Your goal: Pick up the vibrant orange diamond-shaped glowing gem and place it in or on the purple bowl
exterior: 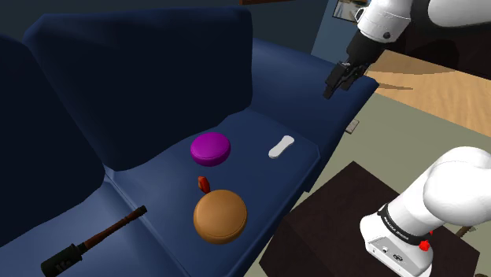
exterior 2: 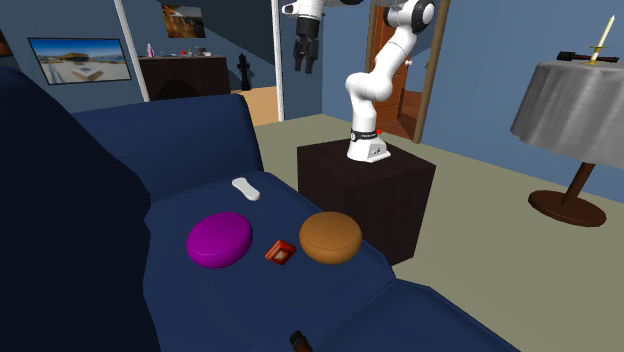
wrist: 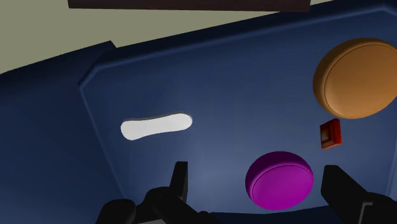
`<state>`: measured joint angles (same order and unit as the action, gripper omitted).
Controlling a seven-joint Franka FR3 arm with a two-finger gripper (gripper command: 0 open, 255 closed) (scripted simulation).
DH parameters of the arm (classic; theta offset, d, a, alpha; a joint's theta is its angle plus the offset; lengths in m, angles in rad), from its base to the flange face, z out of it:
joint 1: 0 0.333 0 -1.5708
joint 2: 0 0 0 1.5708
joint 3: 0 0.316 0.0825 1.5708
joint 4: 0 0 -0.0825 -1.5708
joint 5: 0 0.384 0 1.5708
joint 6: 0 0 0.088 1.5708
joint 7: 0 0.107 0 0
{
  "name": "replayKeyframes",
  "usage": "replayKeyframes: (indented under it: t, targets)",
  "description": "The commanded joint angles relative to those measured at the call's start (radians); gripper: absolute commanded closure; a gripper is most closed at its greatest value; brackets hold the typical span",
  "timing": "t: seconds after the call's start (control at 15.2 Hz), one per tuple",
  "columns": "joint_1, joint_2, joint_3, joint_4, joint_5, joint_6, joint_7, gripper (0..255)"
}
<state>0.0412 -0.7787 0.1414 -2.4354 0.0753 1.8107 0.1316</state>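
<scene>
Pincer [exterior: 337, 79] high above sofa [exterior: 157, 86] front edge, wide open, nothing held. Gem [exterior 2: 281, 251], red-orange, lying on seat cushion btwn bowl [exterior 2: 219, 239] & brown dome [exterior 2: 331, 236], near both, not in bowl. White piece [exterior: 280, 147] flat on same cushion, past bowl, well apart from gem. Wrist cam: fingers [wrist: 180, 181] spread, bowl far below btwn them.
</scene>
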Motion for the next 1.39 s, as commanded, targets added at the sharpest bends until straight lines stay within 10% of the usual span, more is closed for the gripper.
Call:
replayKeyframes:
  t: [0.0,0.79,1.32]
  targets:
    - [0.010,0.029,0.039,-0.035,0.013,0.076,0.031,0]
    - [0.004,0.335,0.267,-0.112,-0.013,0.513,0.224,0]
    - [-0.101,0.659,0.452,-0.032,-0.281,0.747,0.508,0]
